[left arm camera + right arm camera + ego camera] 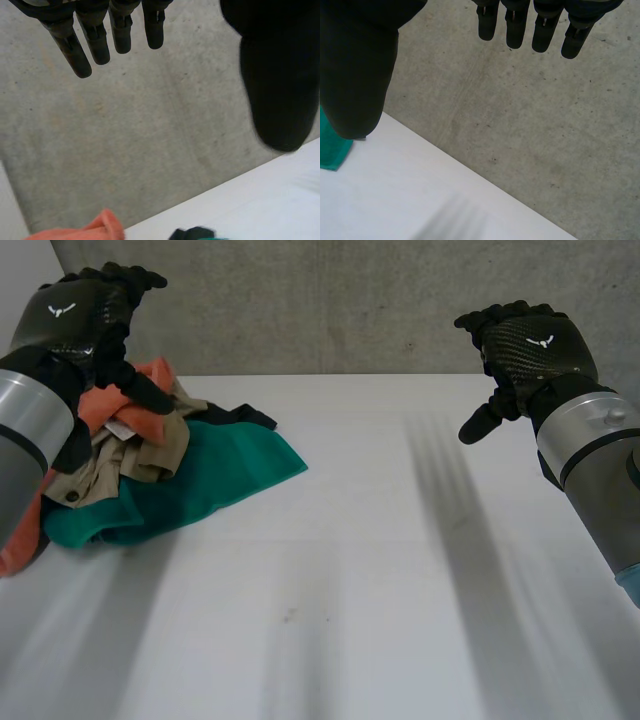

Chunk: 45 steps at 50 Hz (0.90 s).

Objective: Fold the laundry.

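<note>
A heap of laundry lies on the white table point(360, 570) at the left: a green cloth point(215, 475) at the bottom, a tan garment point(140, 452) over it, an orange one point(145, 400) on top and a black piece point(240, 416) at the back. My left hand point(85, 315) hovers above the heap, fingers point(95, 42) straight and holding nothing; the orange cloth point(95, 230) and black piece point(192, 233) show below its fingertips. My right hand point(525, 345) is raised over the table's right side, fingers point(540, 30) straight, thumb point(357, 70) apart, with the green cloth point(331, 147) far off to its left.
A grey concrete wall point(350, 300) runs along the table's far edge. The heap reaches the table's left edge.
</note>
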Motion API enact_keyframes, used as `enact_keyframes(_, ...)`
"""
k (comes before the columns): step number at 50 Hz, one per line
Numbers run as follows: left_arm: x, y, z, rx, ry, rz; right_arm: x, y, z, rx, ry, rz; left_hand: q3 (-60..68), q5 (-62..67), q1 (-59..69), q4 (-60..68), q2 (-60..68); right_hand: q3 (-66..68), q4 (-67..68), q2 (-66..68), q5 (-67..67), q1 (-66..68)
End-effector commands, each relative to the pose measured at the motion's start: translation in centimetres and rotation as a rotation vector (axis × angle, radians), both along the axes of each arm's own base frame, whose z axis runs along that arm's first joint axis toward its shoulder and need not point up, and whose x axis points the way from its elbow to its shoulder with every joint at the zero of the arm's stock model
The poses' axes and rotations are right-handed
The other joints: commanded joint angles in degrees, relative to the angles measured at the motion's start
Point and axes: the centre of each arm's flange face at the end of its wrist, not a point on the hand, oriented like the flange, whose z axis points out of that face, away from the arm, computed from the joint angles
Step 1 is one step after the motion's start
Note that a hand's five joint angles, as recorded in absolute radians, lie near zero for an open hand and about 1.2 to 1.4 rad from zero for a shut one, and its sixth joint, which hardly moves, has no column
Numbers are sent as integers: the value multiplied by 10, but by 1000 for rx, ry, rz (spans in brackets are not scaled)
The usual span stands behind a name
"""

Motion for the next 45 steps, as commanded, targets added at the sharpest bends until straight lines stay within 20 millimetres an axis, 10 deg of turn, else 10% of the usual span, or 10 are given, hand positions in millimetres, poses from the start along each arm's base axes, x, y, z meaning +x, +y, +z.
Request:
enact_keyframes(1,36,-83,-32,20,-181,181,1,1,-1,2,2,6,-21,-28,-19,-16,-20,-19,-20,-20,-27,-30)
enact_keyframes(13,118,-209,-116,48,-413,399,2,2,-5,12,6,12,-14,-21,-12,-9,-13,-19,-20,-20,-27,-30)
enact_keyframes(19,126,-222,-126,22,-416,416,2,3,-9,23,13,14,307,300,309,311,308,-19,-20,-20,-27,-30)
enact_keyframes(22,122,-224,-123,-13,-412,409,2,2,-9,22,15,12,678,671,680,683,679,-19,-20,-20,-27,-30)
enact_keyframes(26,112,-223,-116,-42,-410,383,1,1,-8,18,17,11,679,672,681,684,680,-19,-20,-20,-27,-30)
enact_keyframes(34,61,-177,-3,-279,-305,309,1,-1,-5,7,14,6,679,672,681,684,680,-19,-20,-20,-27,-30)
enact_keyframes(39,13,-115,77,-419,-46,135,0,0,-2,-1,10,6,679,672,681,684,680,-19,-20,-20,-27,-30)
enact_keyframes(45,-19,-57,127,-487,149,-68,-3,-1,4,-17,5,-3,679,672,681,684,680,-19,-20,-20,-27,-30)
